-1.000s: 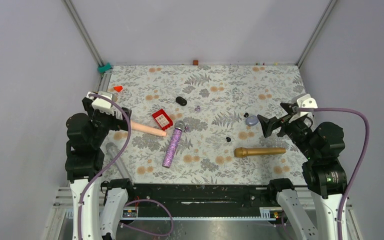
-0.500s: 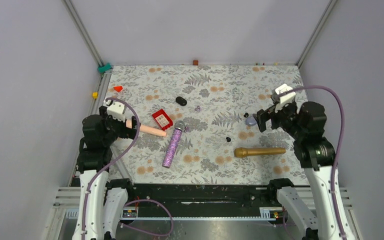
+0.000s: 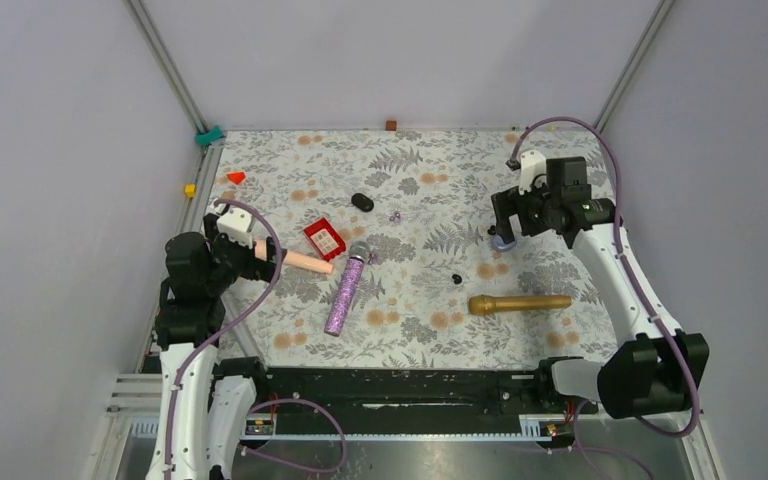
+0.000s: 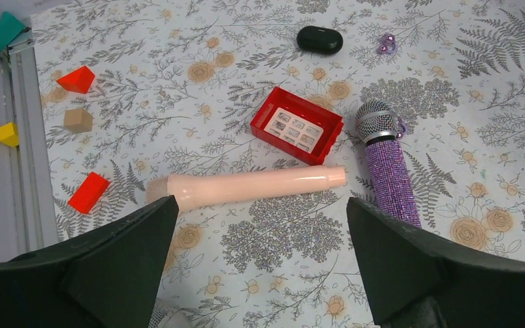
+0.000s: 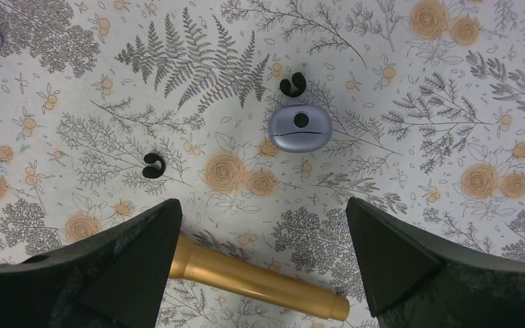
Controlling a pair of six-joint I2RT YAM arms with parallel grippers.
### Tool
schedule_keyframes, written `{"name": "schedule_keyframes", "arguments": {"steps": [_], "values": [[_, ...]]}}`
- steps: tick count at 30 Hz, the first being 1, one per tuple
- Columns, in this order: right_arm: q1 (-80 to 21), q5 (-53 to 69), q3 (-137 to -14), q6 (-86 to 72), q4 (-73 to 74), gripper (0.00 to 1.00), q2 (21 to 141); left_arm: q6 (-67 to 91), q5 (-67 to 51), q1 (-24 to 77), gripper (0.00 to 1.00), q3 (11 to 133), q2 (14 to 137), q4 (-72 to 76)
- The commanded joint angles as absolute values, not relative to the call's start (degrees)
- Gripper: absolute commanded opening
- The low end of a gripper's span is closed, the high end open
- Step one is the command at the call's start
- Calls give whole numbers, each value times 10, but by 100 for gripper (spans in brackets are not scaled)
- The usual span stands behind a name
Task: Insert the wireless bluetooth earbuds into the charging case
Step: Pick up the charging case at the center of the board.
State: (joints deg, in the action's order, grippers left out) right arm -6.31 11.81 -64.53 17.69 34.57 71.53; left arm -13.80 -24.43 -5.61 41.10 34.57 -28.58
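The right tool (image 3: 507,218) stands wide open and holds nothing; its arm reaches long from its base up the right side of the desk (image 3: 440,150), the wrist bent so the fingers hang over the lilac charging case (image 5: 300,129); one black earbud (image 5: 292,84) lies just beside the case, the other earbud (image 5: 152,165) apart on its left, both loose on the flowered cloth. The left tool (image 4: 260,266), equally wide and empty, sits on a folded, upright arm; it tilts down toward the pale pink microphone (image 4: 246,186) beside a red tray (image 4: 296,125).
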Motion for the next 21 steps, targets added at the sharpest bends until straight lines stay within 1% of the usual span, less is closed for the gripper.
{"name": "schedule_keyframes", "arguments": {"steps": [1,14,21], "values": [[-61,96,-679,169,363,99,745,-147,-267,-59,99,412,339,-261],[-64,47,-698,190,349,99,859,-147,-272,-60,98,410,344,-261],[-87,-11,-715,202,342,99,928,-147,-274,-60,99,410,348,-261]]}}
